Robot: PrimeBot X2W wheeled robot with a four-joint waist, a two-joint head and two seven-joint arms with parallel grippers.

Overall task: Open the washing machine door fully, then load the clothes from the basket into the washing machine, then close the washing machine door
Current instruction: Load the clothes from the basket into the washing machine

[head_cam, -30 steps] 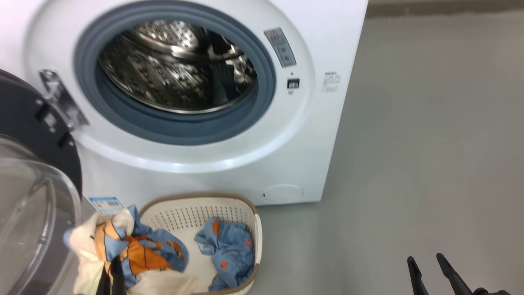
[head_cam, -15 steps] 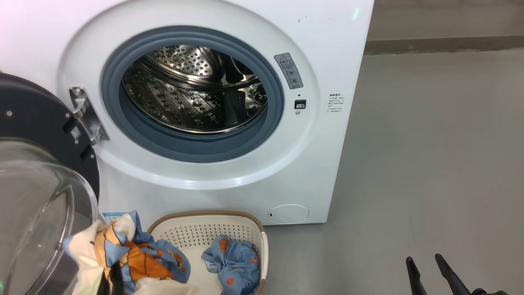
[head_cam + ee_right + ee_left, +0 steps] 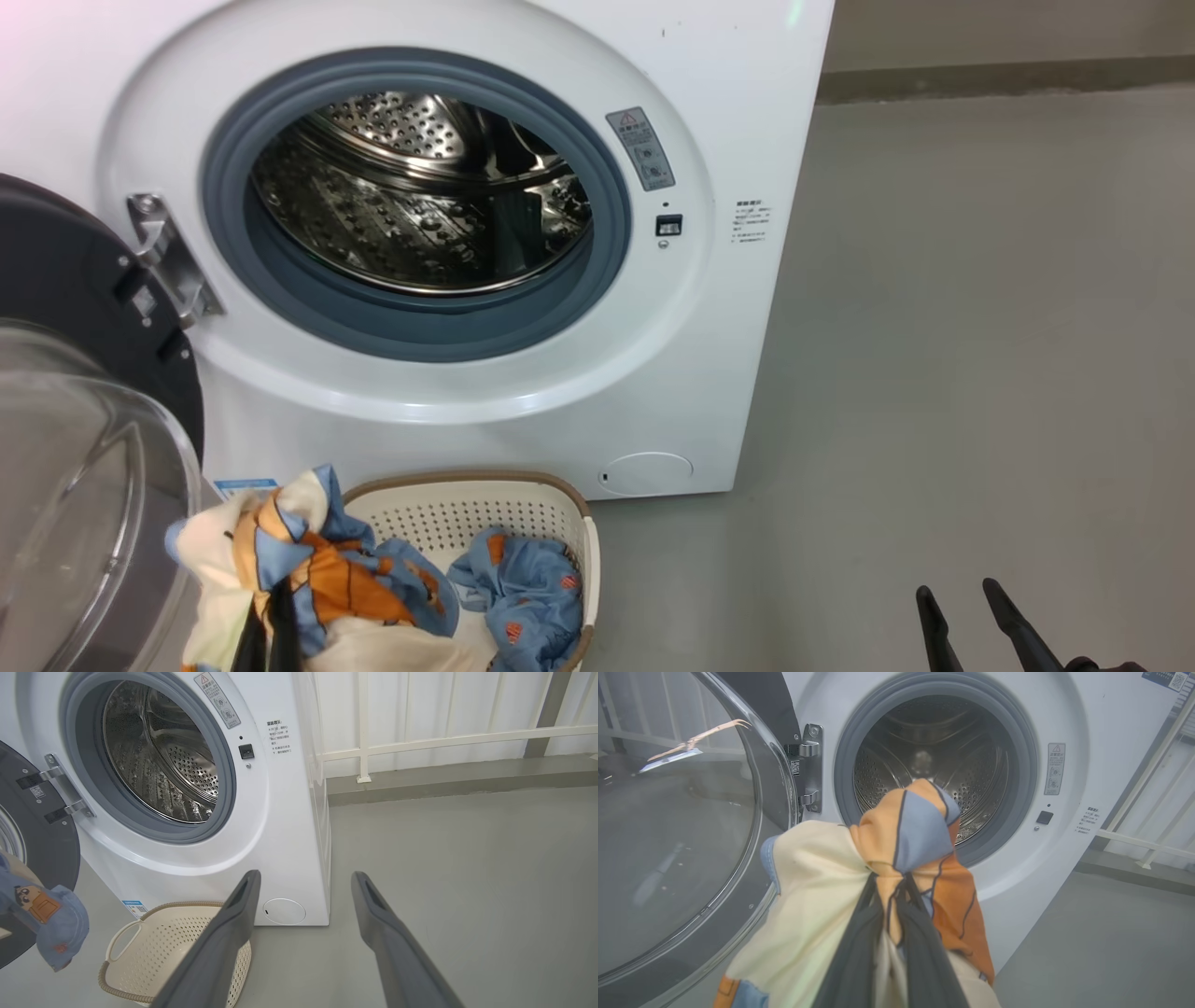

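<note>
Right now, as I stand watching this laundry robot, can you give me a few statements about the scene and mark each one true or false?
1. The washing machine door stands open. True.
2. The left gripper is shut on a bundle of clothes. True.
3. The right gripper carries a garment. False: its jaws are apart with nothing between them.
4. The basket holds nothing. False: a light blue garment lies in it.
5. The basket stands on the floor in front of the washing machine. True.
</note>
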